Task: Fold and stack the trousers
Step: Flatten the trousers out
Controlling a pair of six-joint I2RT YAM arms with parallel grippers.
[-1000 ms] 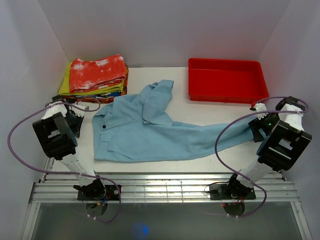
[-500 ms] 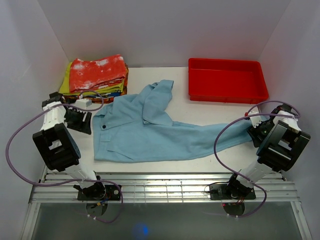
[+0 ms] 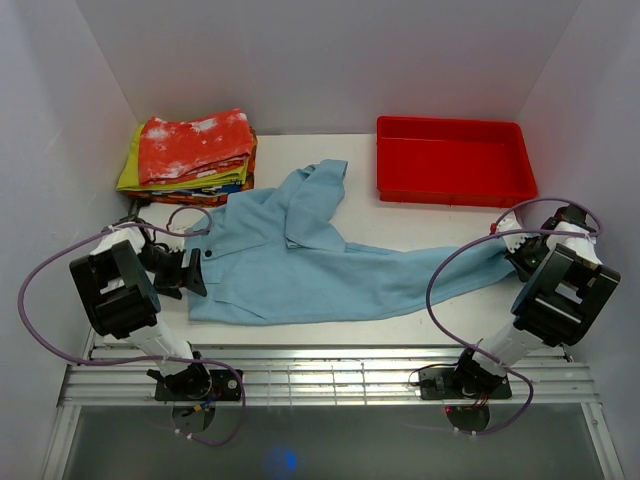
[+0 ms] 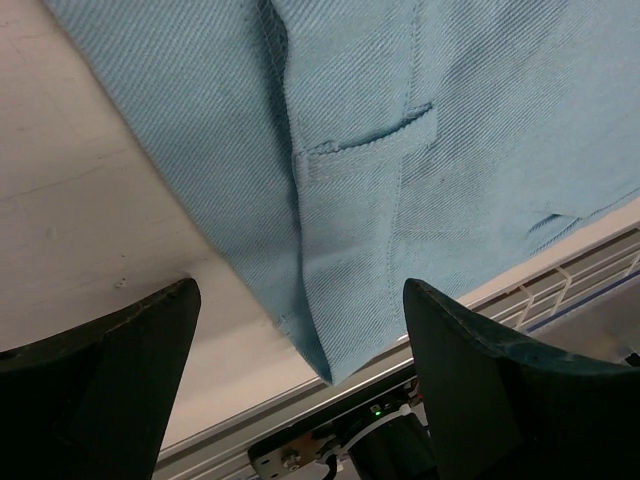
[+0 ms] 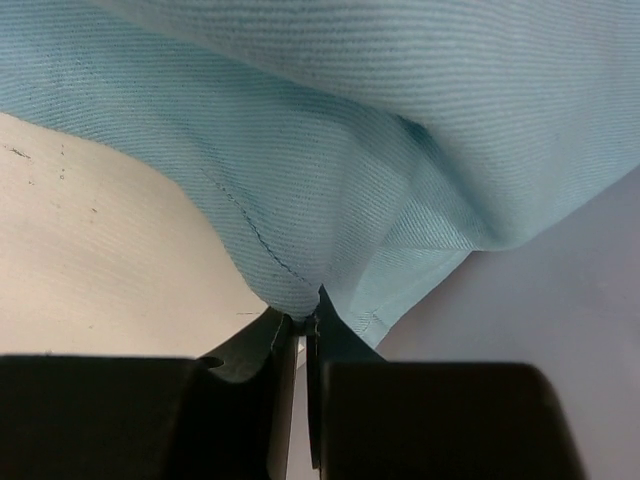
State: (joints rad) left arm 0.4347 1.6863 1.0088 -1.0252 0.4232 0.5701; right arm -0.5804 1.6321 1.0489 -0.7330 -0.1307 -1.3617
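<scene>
The white table fills the middle of the top view, and the trousers lie spread on it, in the centre of the frame. Their waist is toward the left, one leg runs long to the right edge, and the other leg is bent up toward the top centre. In the upper right stands a red tray, apart from the trousers. In the upper left is a stack of folded clothes, just beside the waist. The left gripper is at the left middle, at the waistband. In the left wrist view its fingers stand wide apart with the lower corner of the waist between them, and they grip nothing. The right gripper is at the right middle. In its wrist view the jaws are pressed together on the hem of the long leg.
</scene>
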